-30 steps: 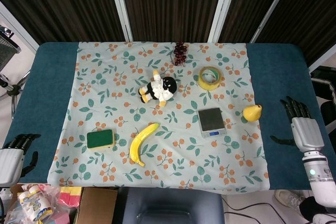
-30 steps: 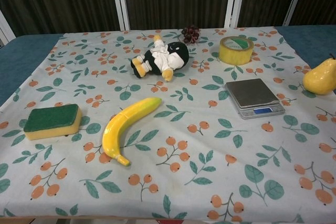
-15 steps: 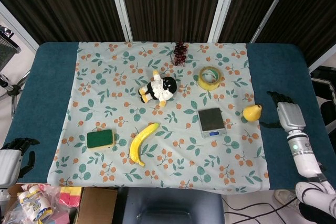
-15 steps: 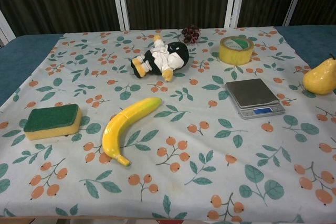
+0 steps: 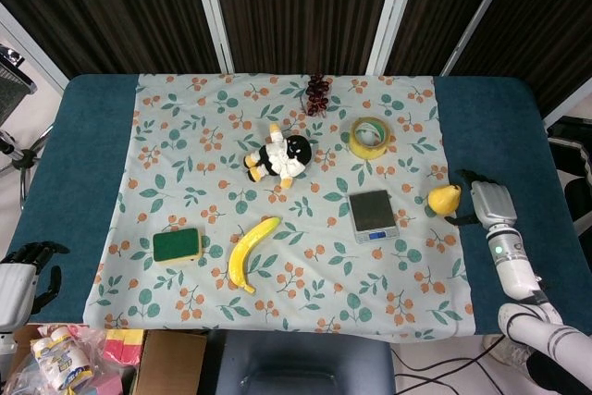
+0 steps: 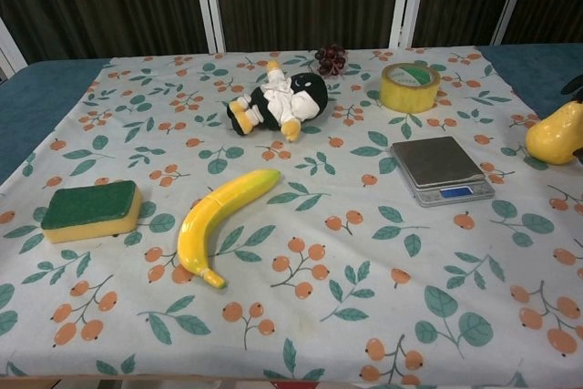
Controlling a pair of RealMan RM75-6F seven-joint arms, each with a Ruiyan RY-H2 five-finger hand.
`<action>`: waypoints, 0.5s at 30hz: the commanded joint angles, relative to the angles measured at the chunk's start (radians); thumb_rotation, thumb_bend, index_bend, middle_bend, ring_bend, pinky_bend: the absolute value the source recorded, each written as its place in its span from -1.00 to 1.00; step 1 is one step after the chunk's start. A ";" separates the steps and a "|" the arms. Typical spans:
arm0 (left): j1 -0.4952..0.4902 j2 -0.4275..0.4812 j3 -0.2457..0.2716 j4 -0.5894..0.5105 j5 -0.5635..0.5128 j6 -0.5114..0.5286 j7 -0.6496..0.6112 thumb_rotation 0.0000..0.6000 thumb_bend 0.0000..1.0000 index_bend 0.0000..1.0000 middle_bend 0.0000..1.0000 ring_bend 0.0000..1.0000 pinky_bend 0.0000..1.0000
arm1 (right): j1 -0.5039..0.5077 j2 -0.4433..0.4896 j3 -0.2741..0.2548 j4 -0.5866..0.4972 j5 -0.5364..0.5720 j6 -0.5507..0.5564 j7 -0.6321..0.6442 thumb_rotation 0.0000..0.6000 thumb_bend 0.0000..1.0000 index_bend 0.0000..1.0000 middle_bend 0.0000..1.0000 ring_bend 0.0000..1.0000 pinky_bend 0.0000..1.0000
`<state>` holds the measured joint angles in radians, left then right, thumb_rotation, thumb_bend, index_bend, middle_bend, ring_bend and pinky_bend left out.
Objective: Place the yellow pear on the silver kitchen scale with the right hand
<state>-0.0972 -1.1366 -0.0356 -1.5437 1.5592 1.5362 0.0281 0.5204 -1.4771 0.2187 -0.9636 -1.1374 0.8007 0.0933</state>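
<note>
The yellow pear [image 5: 445,198] lies on the right edge of the floral cloth; the chest view shows the pear [image 6: 556,134] at its far right. The silver kitchen scale [image 5: 372,215] sits to its left with a bare platform, seen closer as the scale [image 6: 440,168]. My right hand [image 5: 487,199] hovers just right of the pear, fingers apart and holding nothing; whether its dark fingertips touch the pear cannot be told. Only those fingertips [image 6: 576,86] peek in at the chest view's right edge. My left hand [image 5: 20,271] hangs off the table's near left corner, fingers curled, holding nothing.
On the cloth lie a banana [image 5: 250,253], a green and yellow sponge [image 5: 177,245], a plush penguin [image 5: 279,157], a roll of yellow tape [image 5: 370,137] and a bunch of dark grapes [image 5: 317,92]. Blue table [image 5: 74,164] borders the cloth.
My right hand has travelled from the table's right edge leftward up to the pear. The left hand has stayed about where it was at the corner. Pear and scale have not moved.
</note>
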 commanded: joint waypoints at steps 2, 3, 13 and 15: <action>0.001 0.000 0.000 0.001 0.000 0.002 -0.004 1.00 0.17 -0.22 -0.30 -0.33 0.03 | 0.011 -0.037 0.006 0.045 0.012 -0.003 -0.001 1.00 -0.81 -0.30 -0.30 -0.30 -0.09; 0.001 0.000 0.000 0.001 0.000 0.002 -0.004 1.00 0.16 -0.22 -0.30 -0.33 0.03 | 0.013 -0.045 0.006 0.057 0.013 -0.003 -0.003 1.00 -0.81 -0.27 -0.27 -0.27 -0.06; 0.000 -0.001 -0.006 0.001 -0.008 0.001 -0.007 1.00 0.16 -0.32 -0.35 -0.33 0.02 | 0.021 -0.147 0.027 0.208 0.000 0.079 0.014 1.00 -0.56 0.42 0.15 0.22 0.42; 0.001 -0.002 -0.005 0.003 -0.005 0.003 -0.008 1.00 0.16 -0.32 -0.35 -0.33 0.02 | 0.018 -0.167 0.031 0.234 -0.015 0.119 0.035 1.00 -0.50 0.53 0.25 0.31 0.50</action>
<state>-0.0965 -1.1384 -0.0409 -1.5412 1.5533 1.5392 0.0208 0.5411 -1.6197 0.2428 -0.7540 -1.1364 0.8822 0.1075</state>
